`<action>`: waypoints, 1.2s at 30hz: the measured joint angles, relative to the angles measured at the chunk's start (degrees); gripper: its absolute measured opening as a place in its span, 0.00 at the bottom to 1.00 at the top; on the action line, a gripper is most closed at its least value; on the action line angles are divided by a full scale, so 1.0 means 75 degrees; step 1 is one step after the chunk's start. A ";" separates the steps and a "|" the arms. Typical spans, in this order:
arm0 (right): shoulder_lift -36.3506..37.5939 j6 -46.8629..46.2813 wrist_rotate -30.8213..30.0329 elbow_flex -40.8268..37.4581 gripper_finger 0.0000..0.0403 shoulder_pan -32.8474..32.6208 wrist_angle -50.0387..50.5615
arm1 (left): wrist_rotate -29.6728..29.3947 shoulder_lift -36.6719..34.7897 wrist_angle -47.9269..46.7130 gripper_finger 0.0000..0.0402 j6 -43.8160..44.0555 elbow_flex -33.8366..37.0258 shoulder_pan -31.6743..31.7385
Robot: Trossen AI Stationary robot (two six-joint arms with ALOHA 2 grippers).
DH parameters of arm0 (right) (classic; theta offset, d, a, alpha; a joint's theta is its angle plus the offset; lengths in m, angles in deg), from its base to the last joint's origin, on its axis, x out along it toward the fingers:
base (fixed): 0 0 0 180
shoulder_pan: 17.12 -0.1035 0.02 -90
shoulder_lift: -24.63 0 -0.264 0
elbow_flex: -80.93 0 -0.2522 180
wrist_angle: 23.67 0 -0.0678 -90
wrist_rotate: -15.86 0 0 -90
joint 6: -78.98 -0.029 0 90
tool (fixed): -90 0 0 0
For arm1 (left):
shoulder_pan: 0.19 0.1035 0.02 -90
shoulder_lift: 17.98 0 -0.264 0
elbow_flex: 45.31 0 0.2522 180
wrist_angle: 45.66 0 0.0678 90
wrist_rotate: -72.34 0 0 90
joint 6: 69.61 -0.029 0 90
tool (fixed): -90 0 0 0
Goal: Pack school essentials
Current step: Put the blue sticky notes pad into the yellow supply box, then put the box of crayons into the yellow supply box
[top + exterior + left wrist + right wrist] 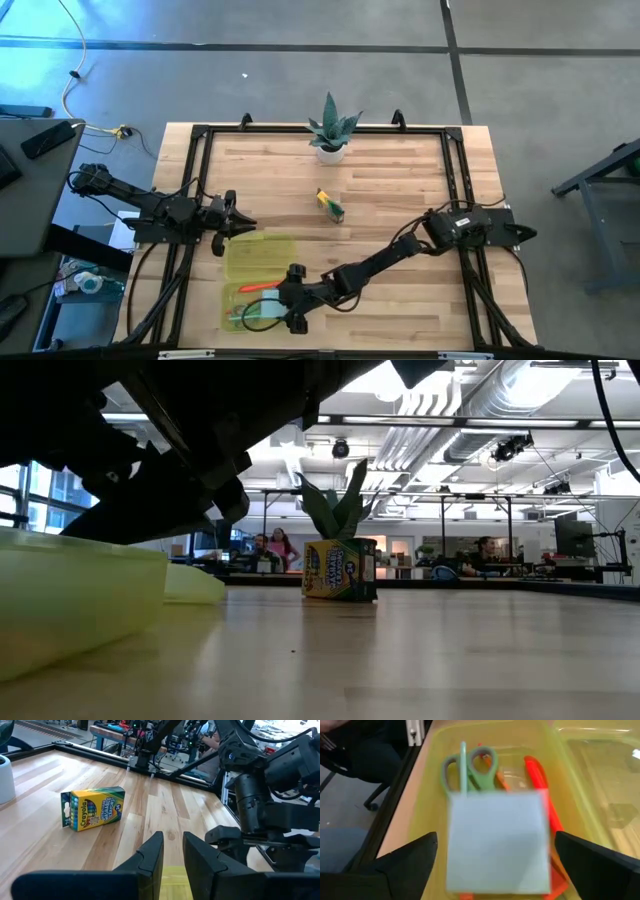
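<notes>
A translucent yellow-green case lies open near the table's front left, its tray beside its flat lid. In the tray lie green-handled scissors, a red-orange marker and a light blue note pad, which is blurred. My right gripper hangs open over the tray with one finger on either side of the pad, and I see no touch. My left gripper is up near the lid's far left corner. The crayon box rests on its side at the table's middle. My left gripper is nearly shut, and a strip of the yellow-green lid's edge shows between its two fingers. The fingers come in about level from the table's left. The fingers themselves are well above the lid. The lid lies flat on the table.
A spiky green plant in a white pot stands at the far middle. A black frame runs round the table top. Bare wood lies to the right of the crayon box. People sit in the room behind.
</notes>
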 joint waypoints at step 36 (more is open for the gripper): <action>0.4131 -0.0062 -0.3323 -0.3800 0.99 0.0918 0.1129 | 0.0000 0.0000 -0.0002 0.16 0.0000 0.0000 0.0002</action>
